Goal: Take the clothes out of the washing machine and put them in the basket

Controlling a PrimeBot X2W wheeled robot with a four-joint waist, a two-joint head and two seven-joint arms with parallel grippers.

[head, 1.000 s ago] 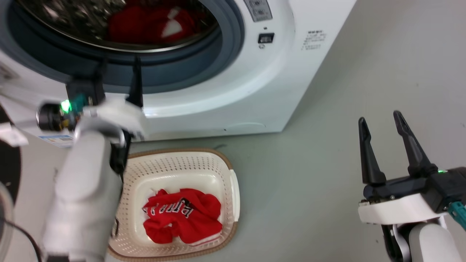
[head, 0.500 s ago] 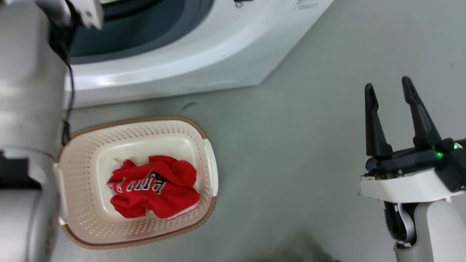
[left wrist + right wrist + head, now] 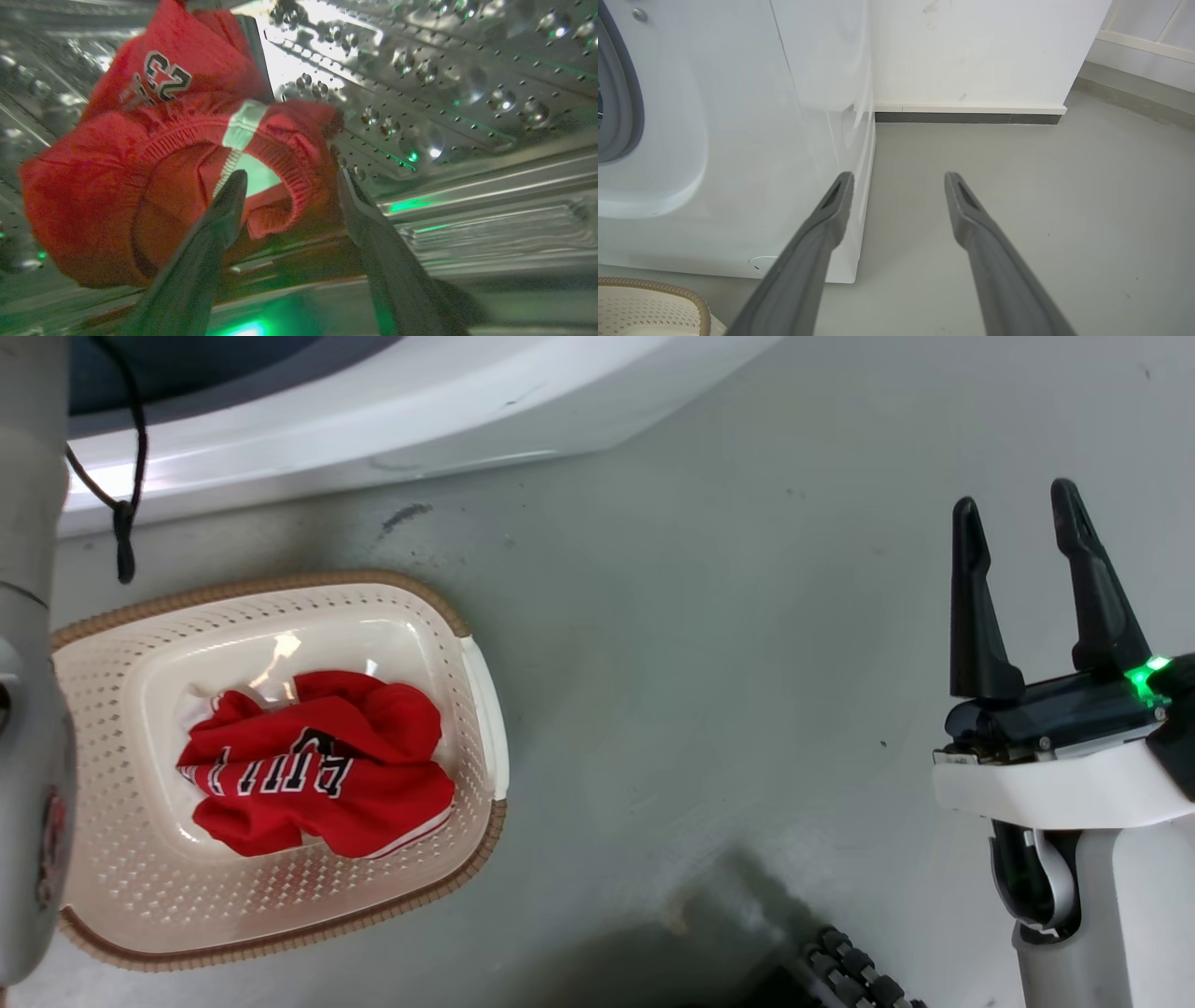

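One red jersey garment (image 3: 317,770) with black lettering lies crumpled in the cream basket (image 3: 280,915) on the floor in front of the washing machine (image 3: 373,420). Inside the steel drum (image 3: 444,107), a second red garment (image 3: 140,154) with a white tag and the number 23 lies bunched up. My left gripper (image 3: 289,175) is open inside the drum, its fingers straddling the garment's ribbed waistband. Of my left arm, only the pale forearm (image 3: 28,728) shows in the head view. My right gripper (image 3: 1018,509) hangs open over bare floor at the right, holding nothing; its fingers (image 3: 831,210) point past the washer's corner.
Grey floor (image 3: 700,663) stretches between the basket and my right arm. A white wall with a dark skirting (image 3: 966,116) stands behind the washer. A dark ribbed part (image 3: 854,971) shows at the bottom edge of the head view. A black cable (image 3: 121,513) dangles by the left forearm.
The head camera has tilted down, so most of the porthole has left the picture and the basket sits higher and further left. The left gripper, seen at the gasket before, has gone down into the drum, out of that view.
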